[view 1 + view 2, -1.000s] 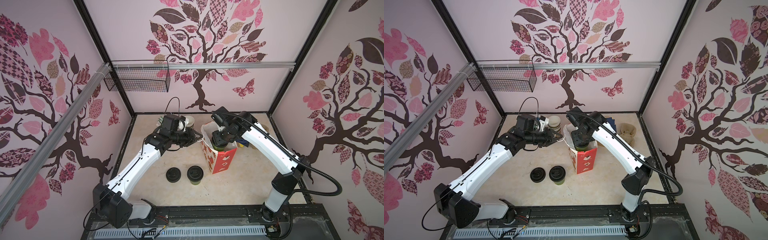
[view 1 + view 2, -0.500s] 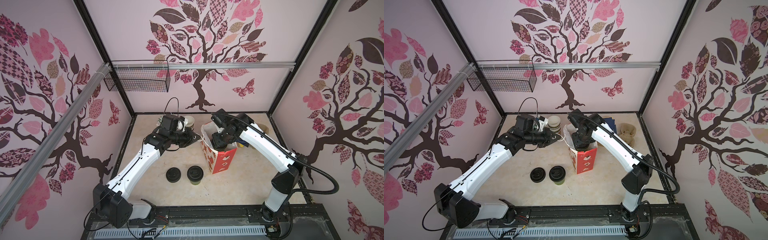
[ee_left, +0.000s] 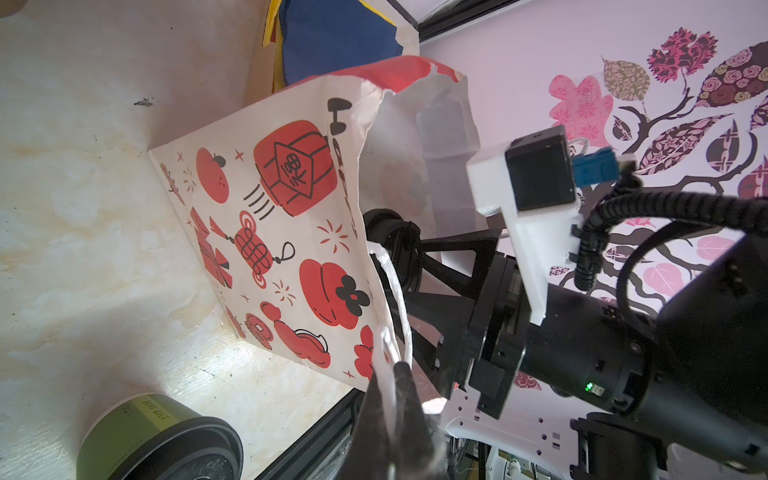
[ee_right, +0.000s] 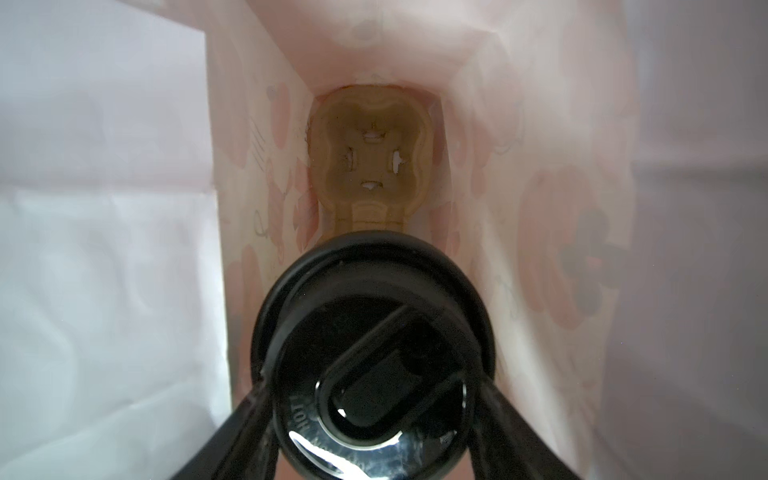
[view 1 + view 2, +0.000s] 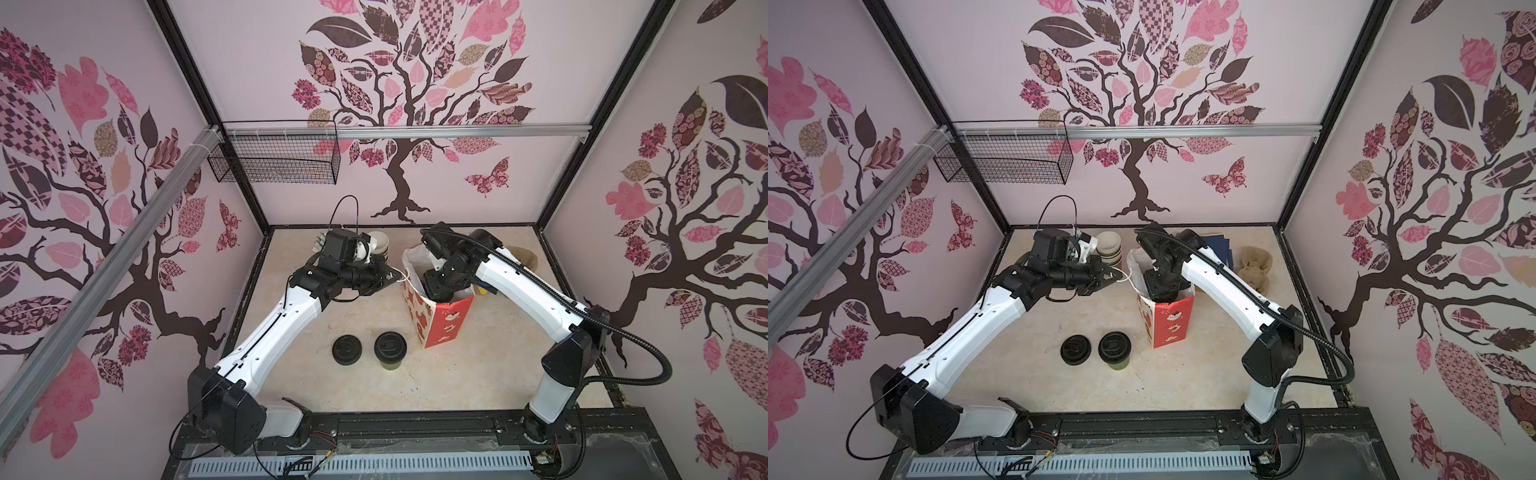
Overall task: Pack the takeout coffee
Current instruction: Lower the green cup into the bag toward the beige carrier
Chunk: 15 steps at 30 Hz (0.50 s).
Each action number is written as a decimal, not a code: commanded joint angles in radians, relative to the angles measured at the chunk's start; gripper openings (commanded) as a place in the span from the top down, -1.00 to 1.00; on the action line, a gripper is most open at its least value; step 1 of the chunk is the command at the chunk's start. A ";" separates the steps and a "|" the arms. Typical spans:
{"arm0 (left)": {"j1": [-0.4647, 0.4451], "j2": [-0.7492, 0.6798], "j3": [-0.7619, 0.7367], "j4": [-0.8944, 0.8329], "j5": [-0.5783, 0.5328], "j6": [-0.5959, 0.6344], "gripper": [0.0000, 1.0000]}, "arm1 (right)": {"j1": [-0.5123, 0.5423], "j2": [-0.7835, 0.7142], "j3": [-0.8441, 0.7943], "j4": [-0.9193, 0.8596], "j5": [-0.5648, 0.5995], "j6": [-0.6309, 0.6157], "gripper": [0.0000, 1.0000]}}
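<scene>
step: we lower cup 1 [image 4: 374, 353] into bag [image 5: 440, 320], over the tray [image 4: 370, 162] at its bottom.
R claw [image 4: 374, 399]: clamped on cup 1's lid, inside bag.
L claw [image 3: 392, 374]: pinched on bag handle [image 3: 395, 299], holding the mouth open.
cup 2 [image 5: 390, 350]: on table by spare lids [image 5: 346, 350].
next: we seat cup 1 in a tray slot, let go, fetch cup 2.
</scene>
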 commanded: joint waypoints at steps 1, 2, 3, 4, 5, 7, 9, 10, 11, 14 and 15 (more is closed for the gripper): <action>0.006 0.006 -0.019 0.026 0.014 0.007 1.00 | -0.005 0.036 0.012 -0.018 0.007 0.003 -0.31; 0.005 0.006 -0.019 0.027 0.014 0.006 1.00 | -0.005 0.040 0.015 -0.024 0.014 0.006 -0.30; 0.006 0.005 -0.021 0.027 0.013 0.006 1.00 | -0.005 0.043 0.016 -0.025 0.020 0.011 -0.30; 0.006 0.005 -0.021 0.026 0.012 0.006 1.00 | -0.005 0.047 0.017 -0.027 0.026 0.016 -0.30; 0.006 0.005 -0.024 0.027 0.012 0.006 1.00 | -0.005 0.048 0.013 -0.026 0.028 0.020 -0.30; 0.007 0.004 -0.024 0.026 0.011 0.005 1.00 | -0.005 0.050 0.007 -0.017 0.026 0.023 -0.30; 0.006 0.004 -0.025 0.025 0.009 0.004 1.00 | -0.008 0.050 0.000 -0.006 0.014 0.029 -0.30; 0.006 0.003 -0.024 0.025 0.010 0.004 1.00 | -0.007 0.049 -0.008 0.003 0.005 0.032 -0.30; 0.007 0.003 -0.024 0.024 0.009 0.006 1.00 | -0.011 0.048 -0.015 0.011 -0.006 0.035 -0.30; 0.007 0.002 -0.024 0.020 0.007 0.006 1.00 | -0.015 0.044 -0.035 0.037 -0.037 0.038 -0.30; 0.008 0.002 -0.024 0.020 0.007 0.006 1.00 | -0.017 0.042 -0.042 0.045 -0.042 0.038 -0.30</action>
